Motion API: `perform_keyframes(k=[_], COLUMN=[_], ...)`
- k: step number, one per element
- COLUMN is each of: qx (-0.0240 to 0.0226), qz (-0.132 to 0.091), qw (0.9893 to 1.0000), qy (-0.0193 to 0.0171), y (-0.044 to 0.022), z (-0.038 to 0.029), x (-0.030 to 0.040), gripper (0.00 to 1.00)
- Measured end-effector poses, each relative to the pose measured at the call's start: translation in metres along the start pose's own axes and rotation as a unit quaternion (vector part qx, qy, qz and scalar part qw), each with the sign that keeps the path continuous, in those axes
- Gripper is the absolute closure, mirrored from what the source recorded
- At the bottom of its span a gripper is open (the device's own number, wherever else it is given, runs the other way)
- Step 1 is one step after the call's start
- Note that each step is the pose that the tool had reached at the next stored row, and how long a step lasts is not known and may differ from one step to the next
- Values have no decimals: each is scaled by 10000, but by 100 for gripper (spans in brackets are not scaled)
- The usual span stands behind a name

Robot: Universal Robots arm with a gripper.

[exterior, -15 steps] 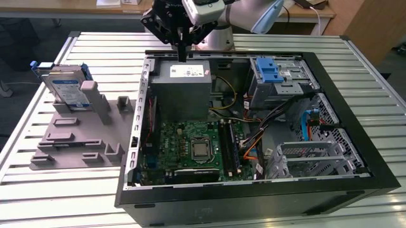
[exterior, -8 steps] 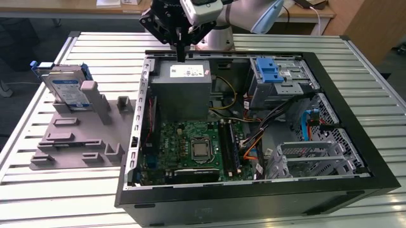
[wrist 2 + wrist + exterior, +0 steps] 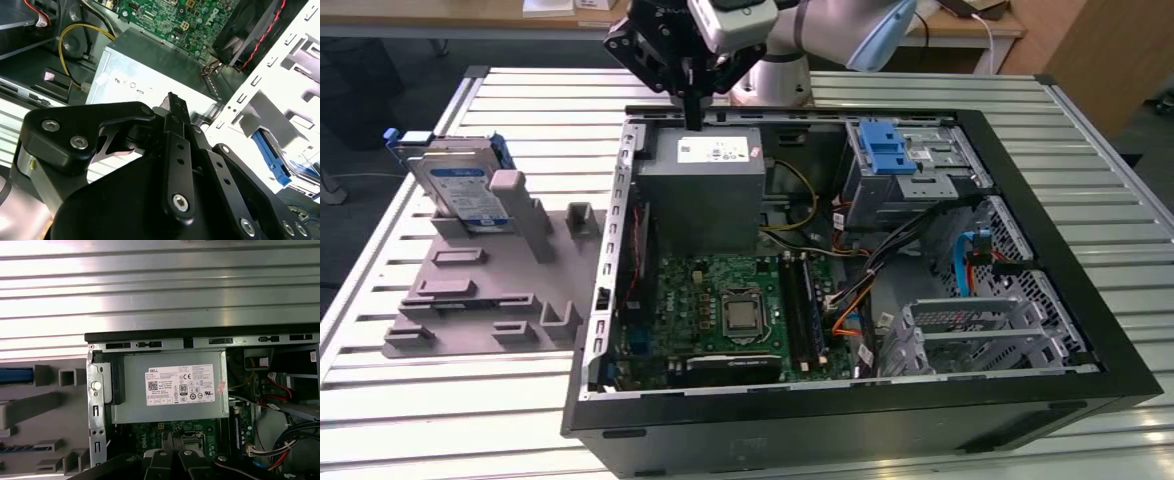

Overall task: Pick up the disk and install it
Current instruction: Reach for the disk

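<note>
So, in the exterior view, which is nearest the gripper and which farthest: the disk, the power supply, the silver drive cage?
1. The power supply, directly under the gripper, inside the case.
2. The disk, standing in the grey holder outside the case, exterior view's left.
3. The silver drive cage, in the case's far corner, exterior view's right.

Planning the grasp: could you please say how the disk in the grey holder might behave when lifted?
Probably rigid: the disk is a flat metal slab in a blue frame. Standing upright in the grey holder, it might tip if nudged sideways. Its labelled face looks smooth, perhaps slippery.
</note>
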State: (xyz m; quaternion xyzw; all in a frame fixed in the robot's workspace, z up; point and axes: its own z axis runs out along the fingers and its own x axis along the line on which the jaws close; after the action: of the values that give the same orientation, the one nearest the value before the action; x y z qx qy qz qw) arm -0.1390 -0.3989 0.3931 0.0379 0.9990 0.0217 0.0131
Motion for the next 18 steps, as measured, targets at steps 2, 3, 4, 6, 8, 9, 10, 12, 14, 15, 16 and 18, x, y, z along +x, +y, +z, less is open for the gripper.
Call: perform_keyframes(k=[2, 3, 4, 6, 8, 9, 10, 12, 14, 15, 16, 18], qx=[0, 0, 0, 0, 0, 0, 0, 0, 0, 1, 0, 1], qz=[0, 0, 0, 0, -1, -1, -1, 0, 0, 0, 0, 0], qw=[10000, 10000, 10000, 10000, 10000, 10000, 10000, 10000, 10000, 10000, 10000, 10000], qy=[0, 0, 0, 0, 0, 0, 0, 0, 0, 0, 0, 0], y=[0, 1, 3, 4, 5, 7, 7, 8, 12, 13, 15, 21], z=[0, -1, -1, -1, -1, -1, -1, -2, -2, -2, -2, -2], x=[18, 26, 31, 40, 51, 57, 64, 80, 97, 105, 113, 136], gripper=[89, 89, 89, 89, 89, 89, 89, 89, 89, 89, 89, 89])
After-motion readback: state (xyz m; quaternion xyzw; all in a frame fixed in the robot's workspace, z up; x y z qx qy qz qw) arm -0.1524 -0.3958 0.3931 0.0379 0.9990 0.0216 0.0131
